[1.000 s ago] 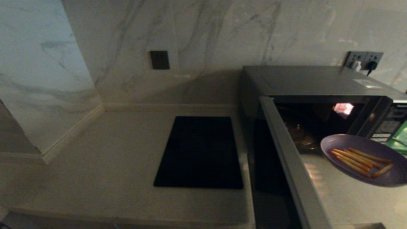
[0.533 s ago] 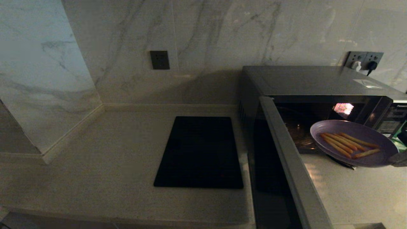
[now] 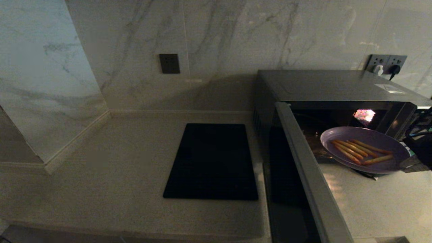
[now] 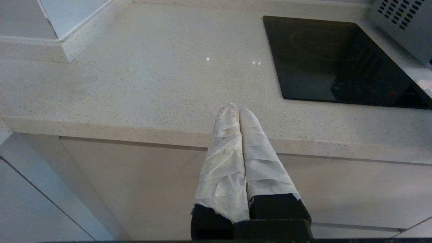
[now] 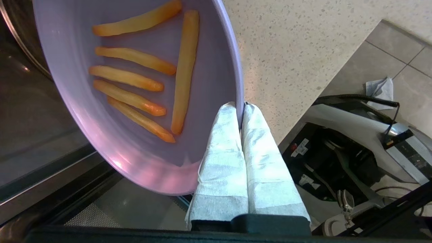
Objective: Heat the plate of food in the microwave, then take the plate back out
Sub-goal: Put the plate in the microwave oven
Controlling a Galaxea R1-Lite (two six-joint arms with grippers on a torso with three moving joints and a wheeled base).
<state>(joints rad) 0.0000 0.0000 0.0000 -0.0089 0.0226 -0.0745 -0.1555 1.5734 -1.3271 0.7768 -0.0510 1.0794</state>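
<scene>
The lilac plate of food point(image 3: 364, 150) with several orange-tan sticks hangs in the air at the open mouth of the dark grey microwave point(image 3: 330, 87). My right gripper point(image 5: 240, 108) is shut on the plate's rim point(image 5: 236, 67), one white-wrapped finger on each side. In the head view that gripper point(image 3: 413, 165) shows only as a dark shape at the plate's right edge. The microwave door point(image 3: 310, 175) stands swung open toward me, left of the plate. My left gripper point(image 4: 238, 109) is shut with nothing in it, parked low in front of the counter's front edge.
A flat black cooktop slab point(image 3: 211, 162) lies in the speckled counter point(image 3: 111, 175) left of the microwave. Marble walls close off the back and left. A wall socket point(image 3: 386, 64) with plugs sits behind the microwave. Floor and part of my base point(image 5: 354, 148) show beyond the counter edge.
The plate has travelled left and away from me, from in front of the button panel to the oven's opening, carried by my right gripper. The left arm has stayed still.
</scene>
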